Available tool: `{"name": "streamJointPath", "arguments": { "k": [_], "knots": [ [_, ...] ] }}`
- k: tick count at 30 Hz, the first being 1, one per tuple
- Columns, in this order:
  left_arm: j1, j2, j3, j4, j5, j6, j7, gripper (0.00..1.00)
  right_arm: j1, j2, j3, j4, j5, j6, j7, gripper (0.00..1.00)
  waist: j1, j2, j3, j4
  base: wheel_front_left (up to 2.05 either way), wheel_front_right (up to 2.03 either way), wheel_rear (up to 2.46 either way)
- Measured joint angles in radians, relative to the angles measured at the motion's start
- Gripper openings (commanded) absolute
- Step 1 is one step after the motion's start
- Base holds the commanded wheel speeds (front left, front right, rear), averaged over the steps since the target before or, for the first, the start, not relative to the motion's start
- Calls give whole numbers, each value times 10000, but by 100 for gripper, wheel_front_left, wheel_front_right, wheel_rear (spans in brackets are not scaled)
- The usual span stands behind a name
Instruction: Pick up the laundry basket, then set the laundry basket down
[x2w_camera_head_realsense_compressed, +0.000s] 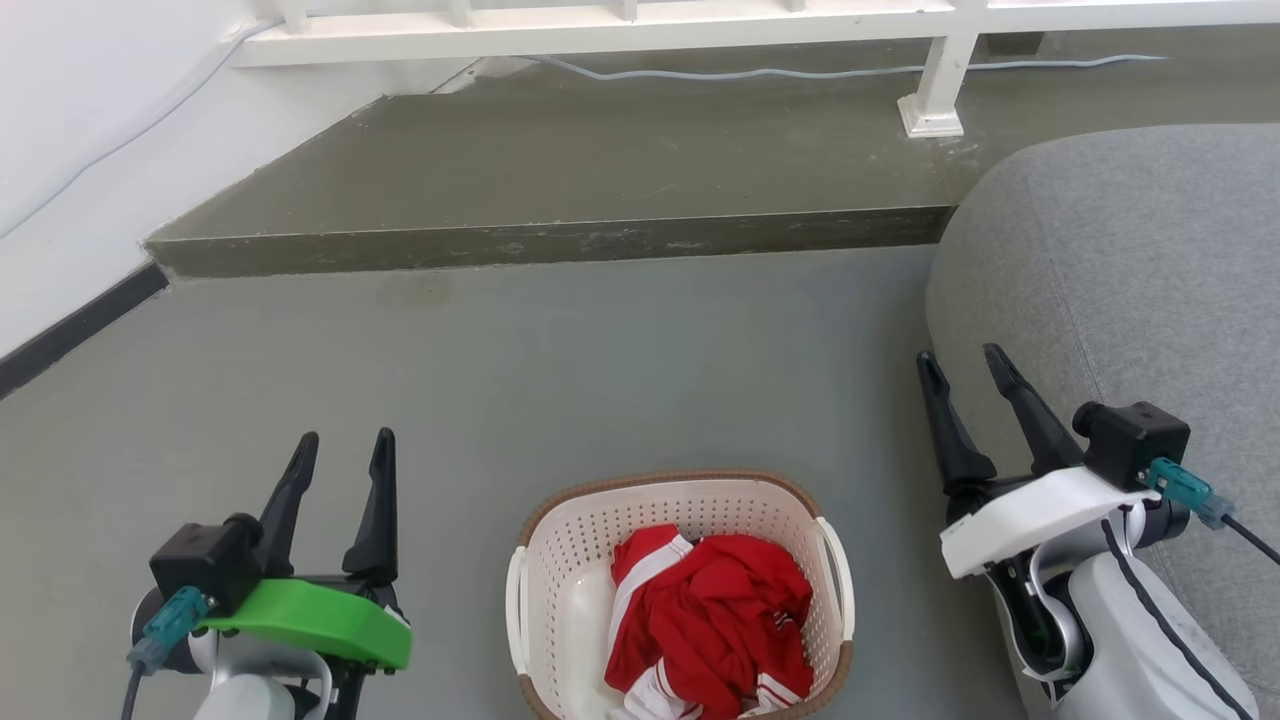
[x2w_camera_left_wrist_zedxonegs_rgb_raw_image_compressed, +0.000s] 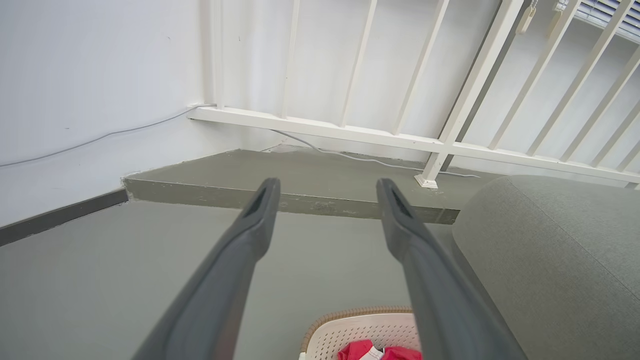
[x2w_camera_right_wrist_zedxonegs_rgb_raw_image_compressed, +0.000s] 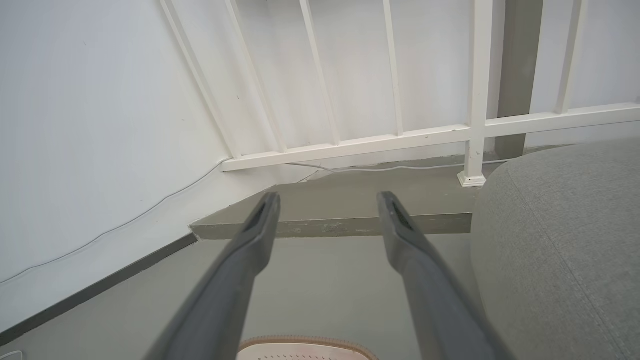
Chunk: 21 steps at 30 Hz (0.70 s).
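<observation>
I stand on a smooth grey-green floor that meets a white wall with a dark skirting on my left. Ahead, a low step carries a white railing, with a pale cable at its foot. A grey sofa bulges in on my right.

The basket sits upright on the floor close before me, between my arms, mouth upward, with red cloth inside. Its handles face my left and right, so its long axis seems to run across me. The head view's bottom edge cuts off its near rim.

My left gripper and right gripper hover with fingers spread, holding nothing, one to either side of the basket and clear of it.
</observation>
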Motion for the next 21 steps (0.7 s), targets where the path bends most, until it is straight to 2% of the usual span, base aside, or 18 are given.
{"name": "streamJointPath", "arguments": {
  "k": [5, 6, 14, 21],
  "knots": [
    [70, -102, 56, -42, 100, -111, 0, 100, 144, 29, -88, -10, -84, 13, 0, 100, 0, 0, 5, 0, 0, 0, 0],
    [72, -140, 109, -125, 96, -167, 0, 0, 145, 40, -102, -10, -84, 15, 0, 0, 0, 0, 6, 1, 0, 0, 0],
    [339, -362, -6, 510, 25, -163, 52, 0, 705, 286, -6, 545, 56, -2, 40, 0, 0, 0, 1, -4, 0, 0, 0],
    [339, -405, 111, 520, -807, -167, 238, 0, 704, 316, -265, 518, 832, 12, 205, 0, 0, 0, -55, -31, 0, 0, 0]
  ]
}}
